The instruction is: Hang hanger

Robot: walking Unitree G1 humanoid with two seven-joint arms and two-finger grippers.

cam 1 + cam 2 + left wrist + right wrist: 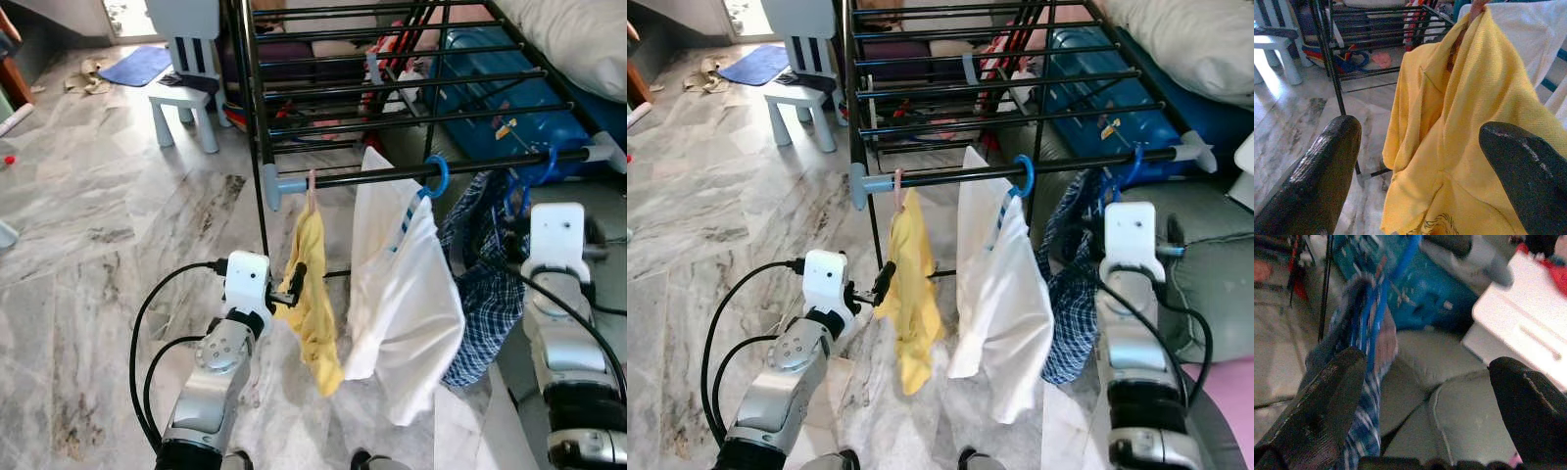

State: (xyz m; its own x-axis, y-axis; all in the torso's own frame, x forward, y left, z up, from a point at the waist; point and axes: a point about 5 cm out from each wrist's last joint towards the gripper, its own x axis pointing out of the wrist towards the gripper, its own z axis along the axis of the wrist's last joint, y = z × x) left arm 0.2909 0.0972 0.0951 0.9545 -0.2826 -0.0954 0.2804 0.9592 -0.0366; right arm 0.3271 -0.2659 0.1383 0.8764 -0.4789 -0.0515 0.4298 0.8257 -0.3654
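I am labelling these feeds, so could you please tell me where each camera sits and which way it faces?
Left eye, right eye: on the head, looking forward and down at the drying rack; both arms show.
Left wrist: along the open left claw, facing the yellow garment.
Right wrist: along the open right claw, facing the blue checked garment.
Shared: the yellow garment shows in head and left wrist views.

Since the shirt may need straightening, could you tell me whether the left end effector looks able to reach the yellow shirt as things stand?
Probably yes: the left end effector is open and faces the yellow shirt closely, nothing between them.
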